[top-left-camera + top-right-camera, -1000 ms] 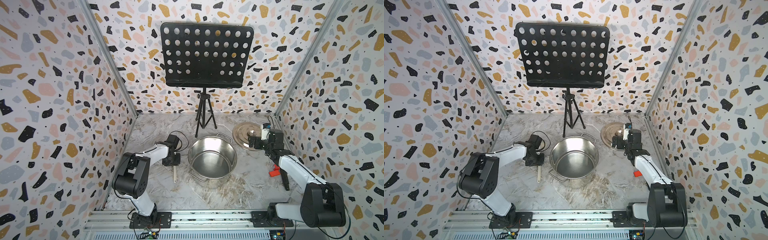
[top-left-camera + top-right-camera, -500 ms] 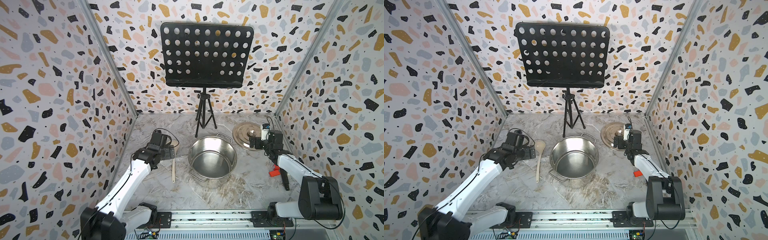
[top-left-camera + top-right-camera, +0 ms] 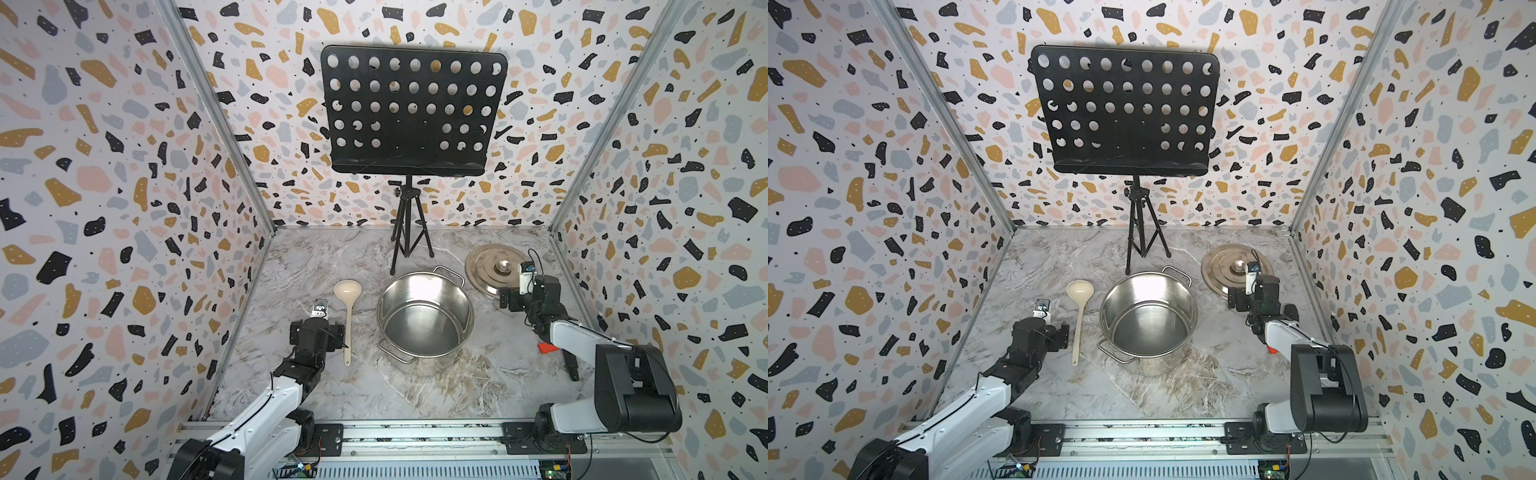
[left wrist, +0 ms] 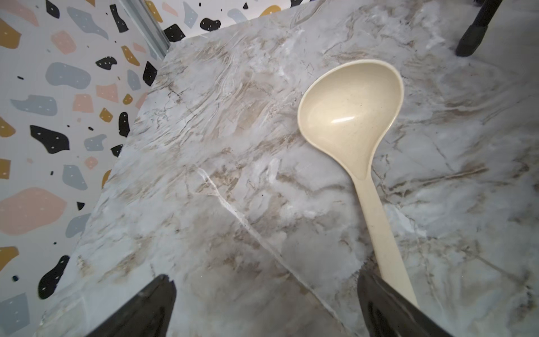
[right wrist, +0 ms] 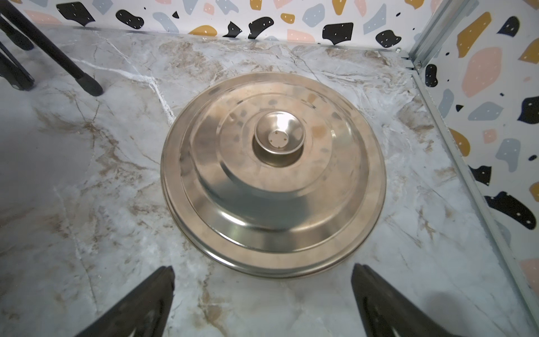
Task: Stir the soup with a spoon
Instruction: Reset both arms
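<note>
We're hovering our left gripper (image 4: 266, 280), spread wide and empty, beside the ladle (image 3: 347, 316) lying flat just left of the pot (image 3: 430, 291). Our right gripper (image 5: 262, 268) is gaping empty near the lid (image 5: 274, 181).

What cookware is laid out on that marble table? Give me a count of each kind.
Stockpot: 1
Lid: 1
Ladle: 1
Total: 3
</note>
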Tool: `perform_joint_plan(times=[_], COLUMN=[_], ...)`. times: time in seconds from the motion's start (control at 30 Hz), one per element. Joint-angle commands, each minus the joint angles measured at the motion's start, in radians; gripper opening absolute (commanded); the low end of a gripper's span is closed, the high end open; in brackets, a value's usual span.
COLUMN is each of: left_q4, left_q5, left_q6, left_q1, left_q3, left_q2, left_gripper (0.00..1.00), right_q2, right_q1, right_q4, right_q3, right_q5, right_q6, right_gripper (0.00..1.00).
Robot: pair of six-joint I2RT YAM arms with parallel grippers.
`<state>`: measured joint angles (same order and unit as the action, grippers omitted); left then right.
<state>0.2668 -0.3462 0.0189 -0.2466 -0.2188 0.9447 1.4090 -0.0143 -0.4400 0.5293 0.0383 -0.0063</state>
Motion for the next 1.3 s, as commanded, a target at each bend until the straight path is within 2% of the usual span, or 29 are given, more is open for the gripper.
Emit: perform_joint_plan(times=[0.0,0.2,0.27,0.3,0.37,0.43,0.63,0.7,0.8,1.27], left_q4=[0.304,0.418,0.441,0.463,0.485,0.514,0.639,0.530,0.516,0.517], left_q5=[0.073,0.166,0.212,0.235,0.260,0.279,0.277,0.295,0.329,0.318], left_q6=[0.065,0.089,0.076,0.065,0.073,0.079,0.075,0.049,0.003,0.000], left_q1=[0.025,0.073,0.084,0.089,0.091,0.099,0.113,0.138,0.189,0.188], left_q3=[-0.005,-0.050,-0.052,-0.048,-0.044,-0.053,-0.058,-0.101,-0.122,-0.118], left_q2=[0.079,0.222,0.242,0.253,0.276,0.323,0.469,0.453,0.472,0.463], left_gripper=[0.99,0.99,0.99,0.99,0.99,0.99,1.00,0.99,0.99,0.99], right_q2=[0.022,0.111,0.094,0.110,0.101,0.114,0.111,0.111,0.116,0.102], right_q1=[0.003,0.002,0.002,0.002,0.002,0.002,0.003,0.003,0.002,0.003], right_q4=[-0.200,-0.459,-0.391,-0.439,-0.389,-0.416,-0.414,-0.402,-0.400,-0.422], right_q3=[-0.087,-0.178,-0.162,-0.170,-0.157,-0.161,-0.160,-0.156,-0.151,-0.169], right_q5=[-0.015,-0.076,-0.078,-0.072,-0.072,-0.070,-0.071,-0.073,-0.073,-0.069], right_q6=[-0.030,-0.009,-0.008,-0.011,-0.010,-0.011,-0.012,-0.009,-0.009,-0.010], right_gripper=[1.00,1.00,1.00,1.00,1.00,1.00,1.00,1.00,1.00,1.00])
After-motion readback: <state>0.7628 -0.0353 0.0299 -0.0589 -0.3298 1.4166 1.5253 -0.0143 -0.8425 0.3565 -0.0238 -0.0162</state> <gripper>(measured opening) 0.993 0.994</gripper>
